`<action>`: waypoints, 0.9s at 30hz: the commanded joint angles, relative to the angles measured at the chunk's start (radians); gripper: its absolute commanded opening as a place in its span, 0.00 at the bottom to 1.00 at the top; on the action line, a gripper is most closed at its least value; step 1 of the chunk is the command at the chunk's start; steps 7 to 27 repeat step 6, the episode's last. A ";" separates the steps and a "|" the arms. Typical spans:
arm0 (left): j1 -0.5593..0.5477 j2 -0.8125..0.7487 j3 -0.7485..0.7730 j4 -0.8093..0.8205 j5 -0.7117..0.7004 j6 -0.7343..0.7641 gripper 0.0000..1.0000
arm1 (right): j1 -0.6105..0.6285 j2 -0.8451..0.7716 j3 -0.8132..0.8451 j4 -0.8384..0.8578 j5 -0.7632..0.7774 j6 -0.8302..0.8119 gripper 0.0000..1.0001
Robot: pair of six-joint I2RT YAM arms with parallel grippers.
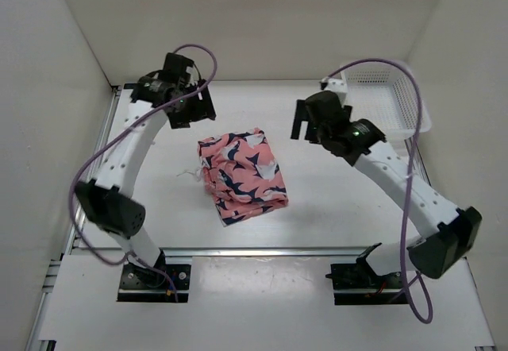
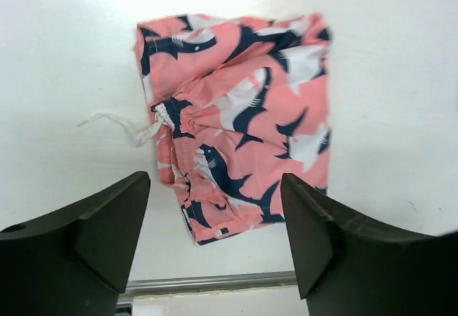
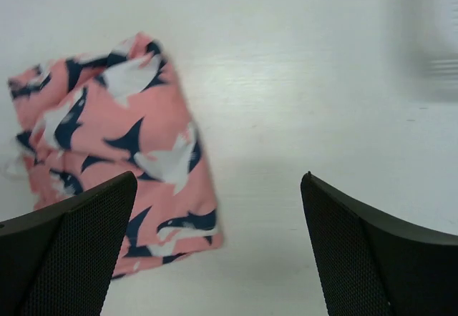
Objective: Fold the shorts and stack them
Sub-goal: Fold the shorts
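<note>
The coral-pink shorts (image 1: 240, 175) with navy-and-white shark print lie folded into a compact bundle in the middle of the table. A white drawstring (image 2: 114, 124) trails from their left side. They also show in the left wrist view (image 2: 240, 112) and the right wrist view (image 3: 114, 144). My left gripper (image 1: 190, 111) is open and empty, raised above the table behind the shorts on the left. My right gripper (image 1: 305, 122) is open and empty, raised to the right of the shorts. Neither touches the fabric.
A white plastic mesh basket (image 1: 390, 97) stands at the back right corner. White walls close in the table on the left, back and right. A metal rail (image 1: 254, 251) runs along the table's near edge.
</note>
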 commanded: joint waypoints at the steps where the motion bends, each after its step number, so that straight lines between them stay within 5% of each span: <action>1: -0.004 -0.212 -0.022 -0.025 -0.009 0.030 0.86 | -0.041 -0.061 -0.080 -0.108 0.172 0.017 1.00; 6: -0.004 -0.416 -0.113 -0.025 -0.094 0.018 0.87 | -0.041 -0.167 -0.157 -0.108 0.241 0.008 1.00; 27: -0.004 -0.416 -0.113 -0.025 -0.094 0.018 0.87 | -0.041 -0.167 -0.157 -0.108 0.241 0.008 1.00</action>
